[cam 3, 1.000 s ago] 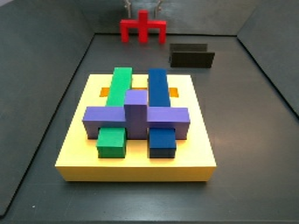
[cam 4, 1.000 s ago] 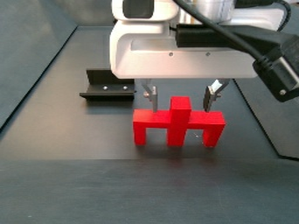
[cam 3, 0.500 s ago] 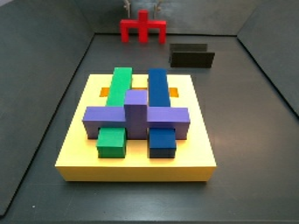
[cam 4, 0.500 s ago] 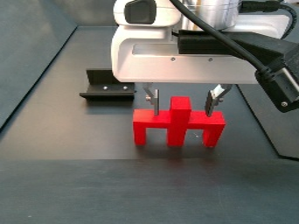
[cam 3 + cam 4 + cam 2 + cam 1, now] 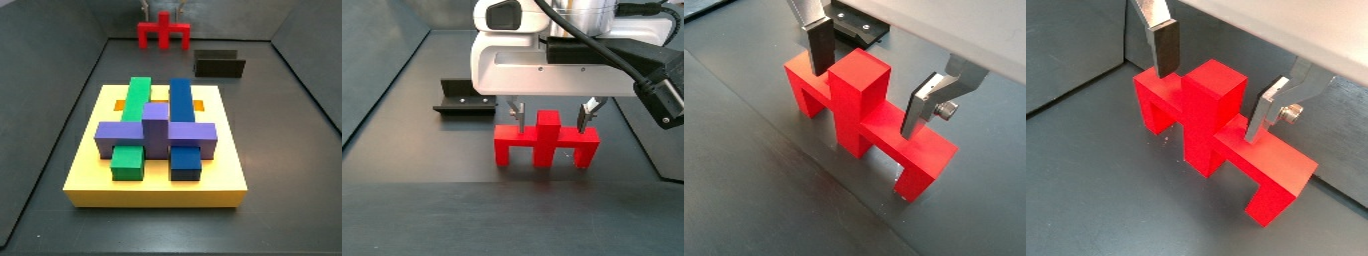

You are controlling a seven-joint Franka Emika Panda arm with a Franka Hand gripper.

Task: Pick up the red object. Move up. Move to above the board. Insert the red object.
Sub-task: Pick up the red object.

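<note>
The red object (image 5: 543,150) stands on the dark floor at the far end from the board, also in a side view (image 5: 163,35) and in both wrist views (image 5: 1273,170) (image 5: 922,158). My gripper (image 5: 548,115) is open straight above it, one finger (image 5: 1164,50) on each side of the central upright post, with a gap on both sides. The other finger (image 5: 925,105) hangs over the bar. The gripper also shows in the wrist views (image 5: 1211,100) (image 5: 865,97). The yellow board (image 5: 94,175) lies nearer, bearing green, blue and purple blocks.
The dark fixture (image 5: 221,65) stands on the floor beside the red object, between it and the board's far right corner; it also shows in a side view (image 5: 465,98) and a wrist view (image 5: 858,25). Grey walls bound the floor.
My gripper has come down slightly around the red object's post. The red object has not moved.
</note>
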